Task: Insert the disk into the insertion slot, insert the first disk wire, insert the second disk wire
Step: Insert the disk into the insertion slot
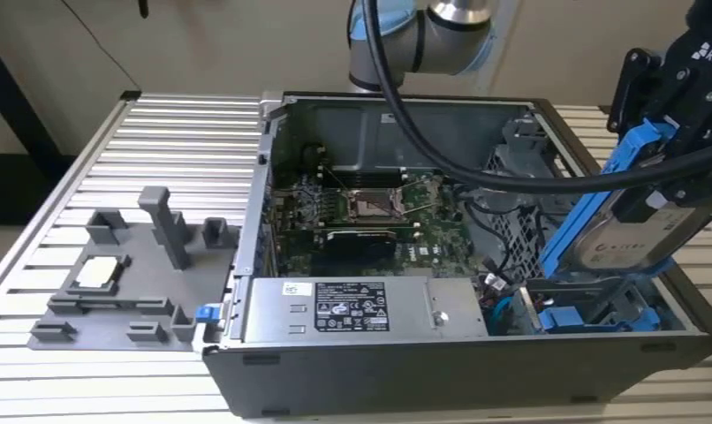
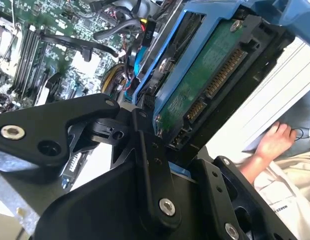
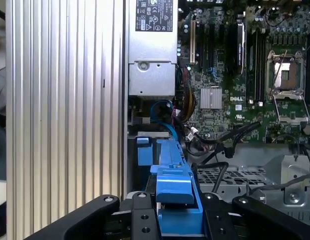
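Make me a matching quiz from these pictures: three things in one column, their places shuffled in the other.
1. the disk
2. power-supply box
3. grey fixture

a. on the ribbed table, outside the computer case
b. tilted, over one end of the case
c. inside the case, along its wall nearest the exterior camera

Pairs: 1-b, 2-c, 3-a
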You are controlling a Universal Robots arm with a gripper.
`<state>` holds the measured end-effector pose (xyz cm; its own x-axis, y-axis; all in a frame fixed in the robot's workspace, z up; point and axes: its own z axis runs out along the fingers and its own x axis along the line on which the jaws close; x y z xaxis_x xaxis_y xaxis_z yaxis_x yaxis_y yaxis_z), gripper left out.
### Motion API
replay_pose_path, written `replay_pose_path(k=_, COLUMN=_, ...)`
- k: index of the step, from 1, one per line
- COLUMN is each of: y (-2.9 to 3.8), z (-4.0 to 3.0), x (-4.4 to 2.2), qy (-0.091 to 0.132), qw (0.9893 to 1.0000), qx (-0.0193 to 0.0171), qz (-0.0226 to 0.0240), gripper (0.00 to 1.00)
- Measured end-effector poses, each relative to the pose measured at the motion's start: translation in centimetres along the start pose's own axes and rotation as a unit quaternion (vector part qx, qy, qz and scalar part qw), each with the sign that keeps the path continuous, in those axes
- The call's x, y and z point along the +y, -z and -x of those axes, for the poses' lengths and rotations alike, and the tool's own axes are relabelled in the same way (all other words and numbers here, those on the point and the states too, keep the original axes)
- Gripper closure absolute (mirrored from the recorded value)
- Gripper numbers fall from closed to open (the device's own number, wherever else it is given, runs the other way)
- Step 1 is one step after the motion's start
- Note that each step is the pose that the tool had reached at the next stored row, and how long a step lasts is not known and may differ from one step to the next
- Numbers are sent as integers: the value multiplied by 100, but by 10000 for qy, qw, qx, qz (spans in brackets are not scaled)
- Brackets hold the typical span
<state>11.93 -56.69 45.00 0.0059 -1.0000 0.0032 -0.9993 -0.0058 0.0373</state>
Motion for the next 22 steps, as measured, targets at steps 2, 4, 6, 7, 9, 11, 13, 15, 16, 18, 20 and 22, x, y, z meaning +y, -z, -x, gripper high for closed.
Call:
replay_pose_path(k=2, y=-23, z=-3, x=-1, qy=2, qw=10000, qx=0, qz=0, gripper=67)
replay_pose_path(k=4, y=-44, z=-10, x=-2, qy=3, qw=10000, qx=1, qz=0, gripper=67)
replay_pose_path(k=6, y=-75, z=-24, x=-2, qy=3, qw=10000, qx=0, qz=0, gripper=67)
replay_pose_path(k=7, y=-90, z=-28, x=-3, qy=3, qw=10000, qx=1, qz=0, gripper=67)
replay_pose_path(k=9, y=-119, z=-36, x=-5, qy=3, qw=10000, qx=0, qz=0, gripper=67)
replay_pose_path(k=11, y=-144, z=-42, x=-6, qy=4, qw=10000, qx=0, qz=0, gripper=67)
replay_pose_path(k=13, y=-167, z=-52, x=-8, qy=6, qw=10000, qx=1, qz=0, gripper=67)
replay_pose_path(k=15, y=-185, z=-65, x=-10, qy=6, qw=10000, qx=2, qz=0, gripper=67)
replay_pose_path(k=16, y=-194, z=-72, x=-12, qy=8, qw=10000, qx=1, qz=0, gripper=67)
replay_pose_path(k=18, y=-213, z=-80, x=-14, qy=11, qw=10000, qx=0, qz=0, gripper=67)
replay_pose_path(k=20, y=-228, z=-80, x=-20, qy=17, qw=10000, qx=2, qz=-1, gripper=67)
replay_pose_path(k=22, y=-244, z=-81, x=-26, qy=24, qw=10000, qx=1, qz=-1, gripper=67)
